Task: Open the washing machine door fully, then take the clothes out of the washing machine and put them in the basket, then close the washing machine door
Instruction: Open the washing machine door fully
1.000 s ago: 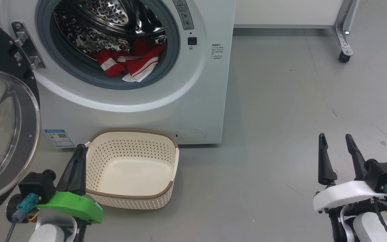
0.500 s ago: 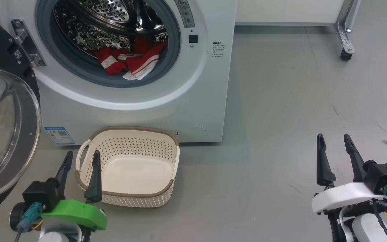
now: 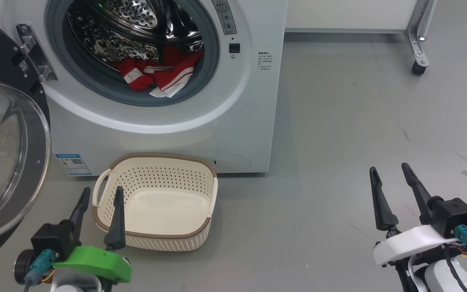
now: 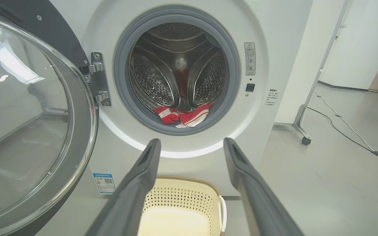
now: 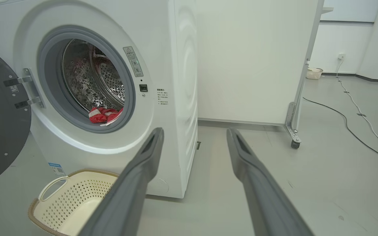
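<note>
Right in front of you, both pairs of long dark fingers stand spread and empty. The left gripper (image 3: 102,190) hovers near the loop-handle end of the cream-white perforated plastic basket (image 3: 161,155). The right gripper (image 3: 389,168) is well apart from it, over bare grey floor (image 3: 339,121).

The basket sits empty on the floor at the foot of the big white front-loading washing machine (image 3: 201,134). At the left, the large round black-rimmed door (image 3: 10,162) with its bulging glass window looks swung wide.

Farther in, the red garments with white stripes (image 3: 164,75) lie bunched at the front edge of the perforated steel drum (image 3: 128,24), low and right of centre. One white corner drapes onto the grey rubber seal (image 3: 103,92).

Expect them to be light, limp and apt to trail. You would do best to pinch deep into a thick fold atop the heap, then lift clear of the seal.
</note>
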Available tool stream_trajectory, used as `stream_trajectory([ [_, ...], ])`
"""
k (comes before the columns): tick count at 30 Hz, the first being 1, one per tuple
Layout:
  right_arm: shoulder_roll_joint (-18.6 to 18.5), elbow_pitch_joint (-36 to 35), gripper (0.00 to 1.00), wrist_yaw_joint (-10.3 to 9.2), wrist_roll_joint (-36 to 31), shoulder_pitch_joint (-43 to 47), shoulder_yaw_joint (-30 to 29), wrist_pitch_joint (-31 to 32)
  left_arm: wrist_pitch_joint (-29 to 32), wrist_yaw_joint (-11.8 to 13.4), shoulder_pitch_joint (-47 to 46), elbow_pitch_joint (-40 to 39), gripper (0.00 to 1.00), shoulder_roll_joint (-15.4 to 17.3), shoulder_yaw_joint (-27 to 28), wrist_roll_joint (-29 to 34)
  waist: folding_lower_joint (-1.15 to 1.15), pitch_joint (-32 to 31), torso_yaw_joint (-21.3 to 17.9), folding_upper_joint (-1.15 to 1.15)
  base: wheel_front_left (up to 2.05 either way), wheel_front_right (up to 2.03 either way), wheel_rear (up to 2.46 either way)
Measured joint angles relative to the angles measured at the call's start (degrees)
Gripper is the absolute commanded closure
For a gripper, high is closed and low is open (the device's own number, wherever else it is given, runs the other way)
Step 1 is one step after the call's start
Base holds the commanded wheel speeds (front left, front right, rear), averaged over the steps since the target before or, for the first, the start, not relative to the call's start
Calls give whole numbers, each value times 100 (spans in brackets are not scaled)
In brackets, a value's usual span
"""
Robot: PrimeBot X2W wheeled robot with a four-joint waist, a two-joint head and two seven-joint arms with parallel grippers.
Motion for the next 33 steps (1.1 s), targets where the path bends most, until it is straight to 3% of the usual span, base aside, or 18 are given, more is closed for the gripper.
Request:
stream_trajectory([
  [33, 58, -40, 0, -7, 3, 5, -56, 65, -19, 144, 17, -194, 0, -13, -1, 66, 0, 126, -19, 0, 0, 0, 0],
])
